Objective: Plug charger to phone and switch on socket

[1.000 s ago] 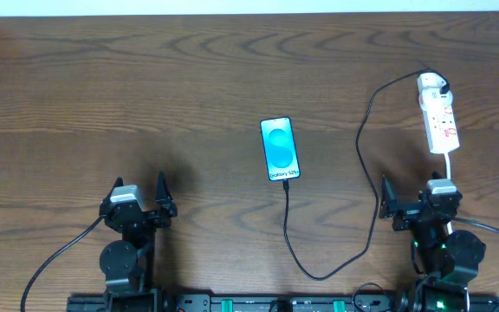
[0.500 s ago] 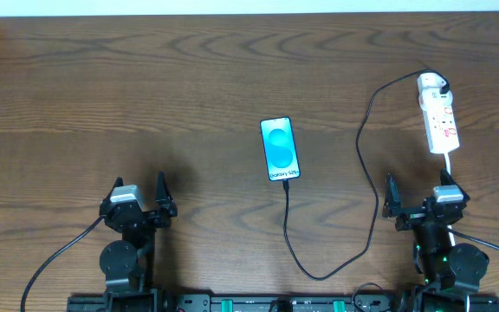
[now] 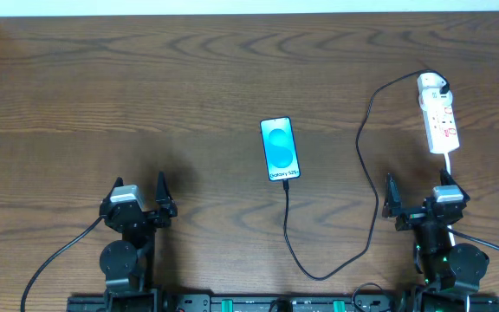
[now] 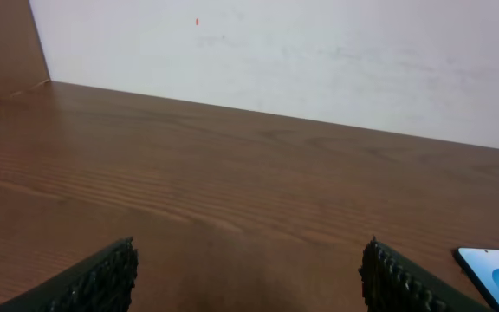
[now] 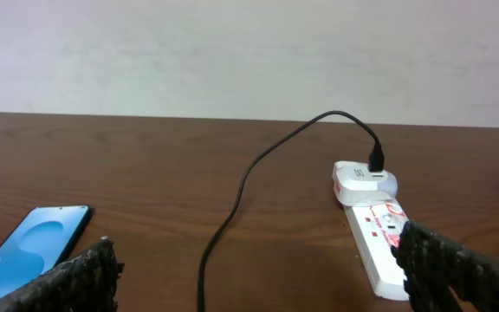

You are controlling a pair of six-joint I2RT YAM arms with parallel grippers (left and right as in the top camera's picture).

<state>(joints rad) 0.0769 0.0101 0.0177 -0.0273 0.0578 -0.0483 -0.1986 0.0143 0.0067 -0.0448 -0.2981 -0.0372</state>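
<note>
phone [image 4: 495,270]: cut at view's edge (left wrist) | socket [image 5: 378,238]: near end hidden

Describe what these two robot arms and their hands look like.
Both are black jointed arms. The left hand and right hand each have two dark ridged fingers and a pale grey block on top. Black cables trail from each.

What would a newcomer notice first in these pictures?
The phone, bright blue screen lit, lies mid-table. A thin black charger loops from its near edge round to the white socket at far right. The left hand and right hand sit open at the near edge.
</note>
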